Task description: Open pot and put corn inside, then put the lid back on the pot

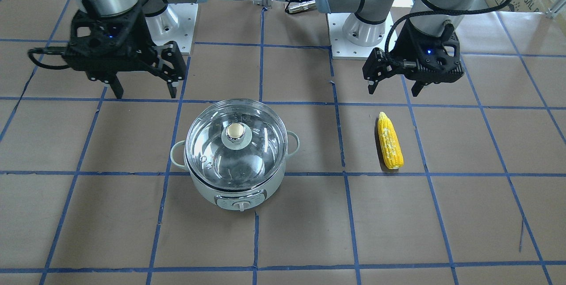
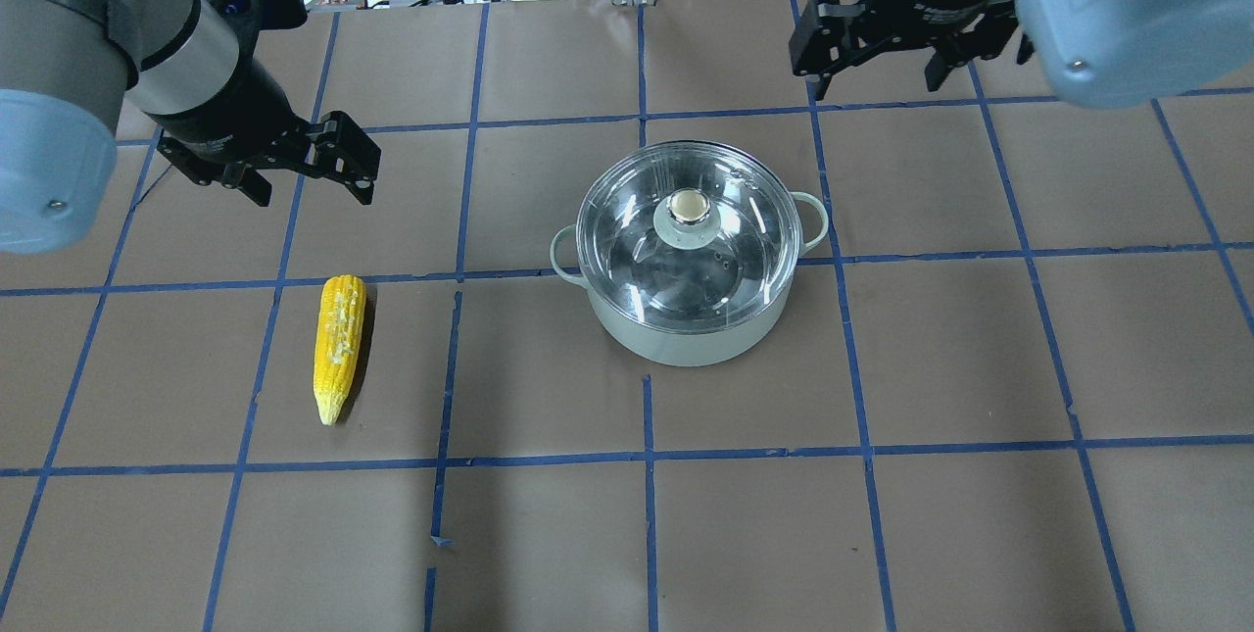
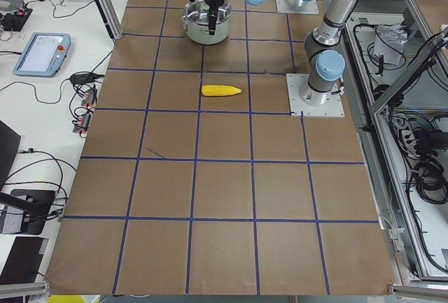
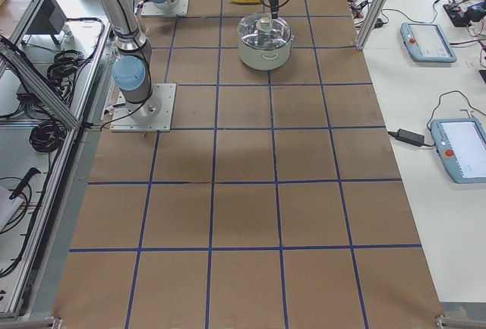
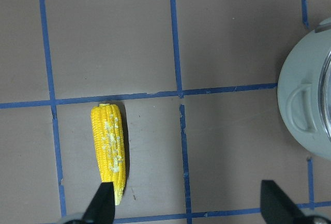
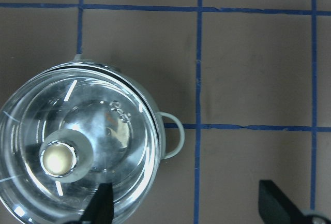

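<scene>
The pale grey-green pot (image 1: 241,190) stands mid-table with the clear glass lid (image 1: 261,143) seated on it, its tan-gold knob (image 1: 235,132) on top. They also show in the overhead view: pot (image 2: 686,343), lid (image 2: 735,250). The yellow corn (image 1: 389,146) lies flat on the paper on the robot's left (image 2: 338,343). My left gripper (image 1: 394,92) is open and empty, above the table just behind the corn; the left wrist view shows the corn (image 5: 109,151) by one fingertip. My right gripper (image 1: 145,95) is open and empty, behind and to the side of the pot; the lid (image 6: 103,131) shows in its wrist view.
The table is covered in brown paper (image 2: 647,534) with a blue tape grid. The arms' white base plates (image 1: 353,46) sit at the robot's edge. Tablets and cables (image 4: 425,40) lie on a side bench beyond the table.
</scene>
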You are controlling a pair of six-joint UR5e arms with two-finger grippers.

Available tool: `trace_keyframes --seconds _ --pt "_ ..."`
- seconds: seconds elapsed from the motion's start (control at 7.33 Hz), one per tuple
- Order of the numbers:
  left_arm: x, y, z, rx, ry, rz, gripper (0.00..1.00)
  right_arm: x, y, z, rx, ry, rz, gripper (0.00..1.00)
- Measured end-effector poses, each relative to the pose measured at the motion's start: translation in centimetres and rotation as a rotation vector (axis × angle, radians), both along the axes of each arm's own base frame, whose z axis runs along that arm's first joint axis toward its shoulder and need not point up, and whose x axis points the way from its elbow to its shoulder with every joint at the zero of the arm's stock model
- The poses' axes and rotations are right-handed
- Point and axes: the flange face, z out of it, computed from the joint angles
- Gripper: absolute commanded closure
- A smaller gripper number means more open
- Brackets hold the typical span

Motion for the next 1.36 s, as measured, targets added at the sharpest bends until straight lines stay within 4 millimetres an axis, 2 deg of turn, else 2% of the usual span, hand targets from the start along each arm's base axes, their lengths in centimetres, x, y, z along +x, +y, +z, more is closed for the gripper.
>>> trace_keyframes --seconds 0.14,0.27,0.41,0.82,0.95,1.36 --pt "1.6 -0.2 -1.1 0.011 0.004 0.024 0.04 2.5 0.0 -1.0 0.006 -0.007 0.024 0.00" --pt "2.9 -0.5 -2.1 0.012 0.005 0.035 0.04 4.3 -0.2 -2.2 0.017 -0.011 0.042 0.00" --pt "3.9 -1.1 -4.1 0.002 0.003 0.038 0.00 5.8 -0.5 -3.6 0.037 -0.023 0.062 0.00" --pt "4.8 -3.0 -16.1 -0.067 -0.013 0.035 0.00 9.4 -1.4 -8.4 0.149 -0.111 0.117 0.00" --pt "4.9 -3.0 -18.6 -0.067 -0.015 0.035 0.00 10.2 -1.3 -9.5 0.174 -0.119 0.128 0.01" --pt "7.6 -1.6 -22.1 -0.026 -0.007 0.072 0.00 10.9 -2.6 -12.5 0.205 -0.098 0.131 0.04"
